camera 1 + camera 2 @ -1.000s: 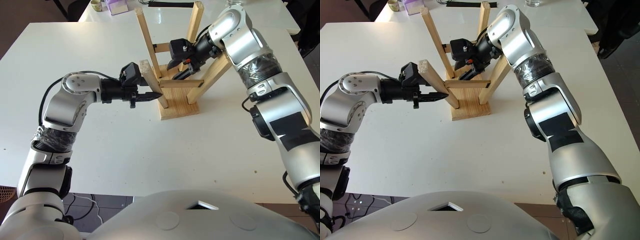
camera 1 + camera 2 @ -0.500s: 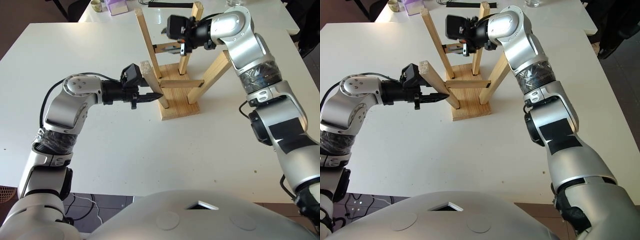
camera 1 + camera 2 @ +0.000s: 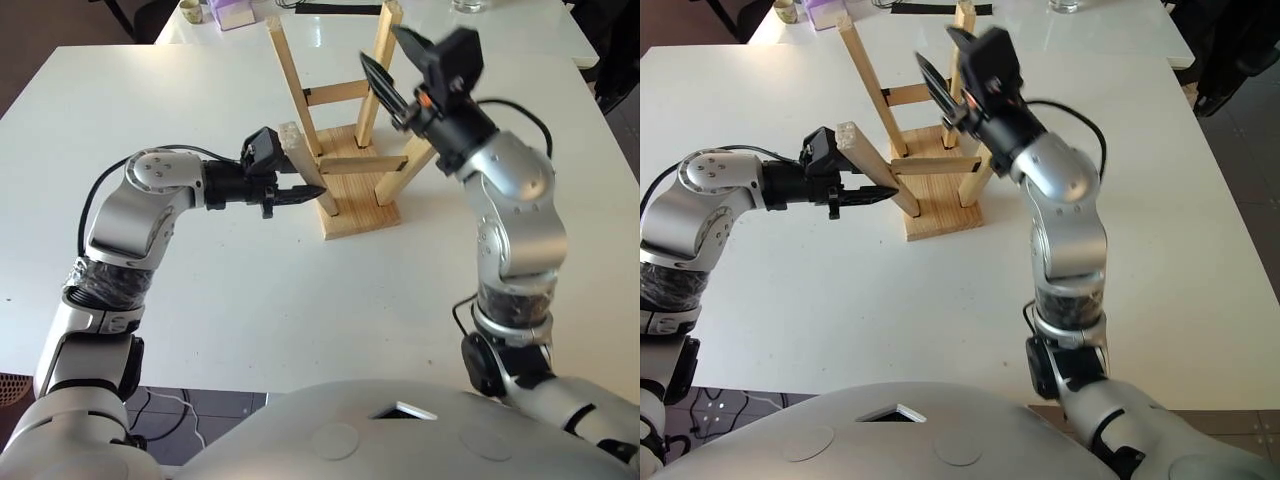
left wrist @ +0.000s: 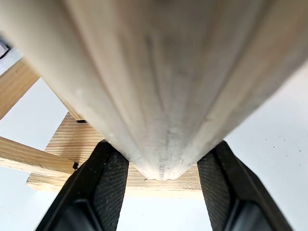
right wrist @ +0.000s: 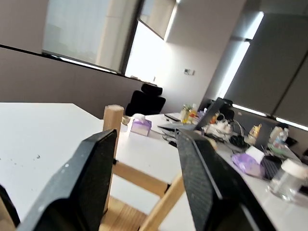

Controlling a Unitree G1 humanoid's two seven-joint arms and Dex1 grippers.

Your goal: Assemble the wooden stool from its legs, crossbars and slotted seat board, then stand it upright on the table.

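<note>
Stool (image 3: 345,160) assembly looks complete but inverted: the seat board (image 3: 360,215) lies flat on the table (image 3: 200,300) at centre, with four legs rising and splaying from it, joined by crossbars (image 3: 362,166). The left gripper (image 3: 312,189) comes in level from the left and is pinched across the near-left leg (image 3: 295,140), about halfway up. That leg's long axis climbs from the board toward the near left, so the grip crosses it nearly square. The right gripper (image 5: 147,134) hangs above the stool's right side with fingers spread and nothing between them. The right-hand legs lie below it and slightly to the left. Turning the stool over likely needs this free arm to take a right leg first.
</note>
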